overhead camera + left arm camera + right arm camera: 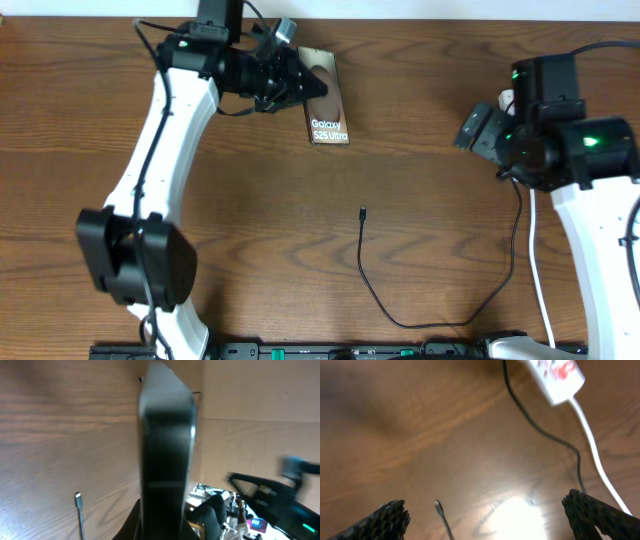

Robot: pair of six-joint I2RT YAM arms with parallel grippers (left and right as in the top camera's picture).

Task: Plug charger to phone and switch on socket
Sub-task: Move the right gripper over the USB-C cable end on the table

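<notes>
My phone (330, 105), a slim brownish slab with white "Galaxy S25 Ultra" lettering, has its left edge clamped in my left gripper (312, 88); my left wrist camera sees it edge-on. My charger (372, 285) lies loose, well apart from the phone, with its tiny connector tip (363, 212) free and its thin black cable curving round toward my right arm. The socket (555, 372), white with red markings, shows blurred under my right wrist

My phone (327, 100) is brownish, with a dark oval and white lettering. The charger (361, 245) is black on the brown wood-grain table (250, 200). The socket (555, 372) is white with red marks, possibly print. My right gripper (487, 520) has black dimpled fingers (385, 520).
</notes>
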